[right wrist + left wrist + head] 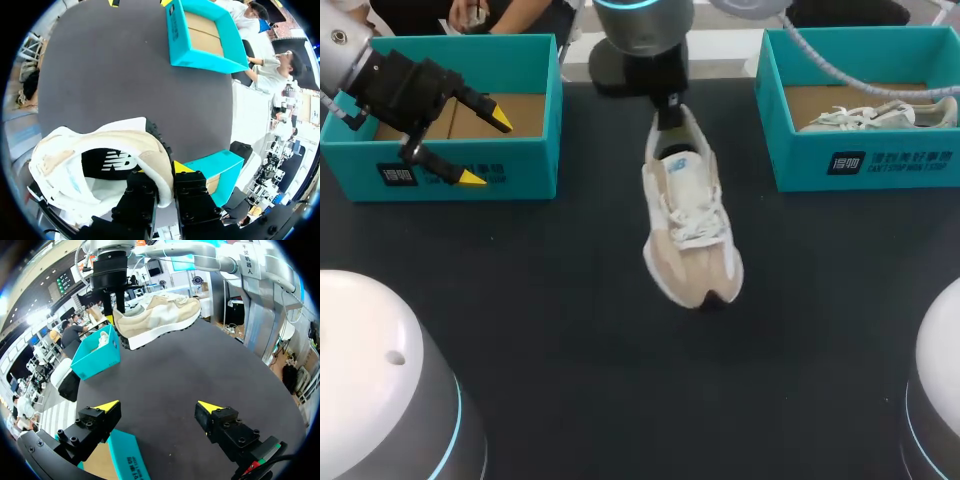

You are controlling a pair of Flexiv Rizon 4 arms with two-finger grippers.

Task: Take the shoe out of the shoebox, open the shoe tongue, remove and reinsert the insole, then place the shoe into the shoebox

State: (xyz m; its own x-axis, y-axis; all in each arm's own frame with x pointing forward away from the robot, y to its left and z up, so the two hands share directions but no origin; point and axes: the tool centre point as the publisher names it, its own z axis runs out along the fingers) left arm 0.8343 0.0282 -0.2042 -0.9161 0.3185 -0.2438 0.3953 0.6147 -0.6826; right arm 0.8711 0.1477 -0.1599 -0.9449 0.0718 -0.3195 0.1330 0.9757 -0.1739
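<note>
A beige and white shoe (pixel 690 215) hangs toe-down over the middle of the dark table, held by its heel collar. My right gripper (pixel 668 115) is shut on that collar; in the right wrist view the collar's padded edge sits pinched between the fingers of the gripper (pixel 165 181), with the shoe (pixel 95 165) opening and its black insole in sight. My left gripper (pixel 485 150) stands open over the front wall of the empty left shoebox (pixel 520 165). In the left wrist view the left gripper (pixel 159 407) holds nothing, and the shoe (pixel 160 315) hangs well ahead of it.
A second teal shoebox (pixel 865 160) at the back right holds another pale shoe (pixel 875 115). Bare dark tabletop (pixel 570 330) lies under and in front of the hanging shoe. My arms' white bases fill the two near corners.
</note>
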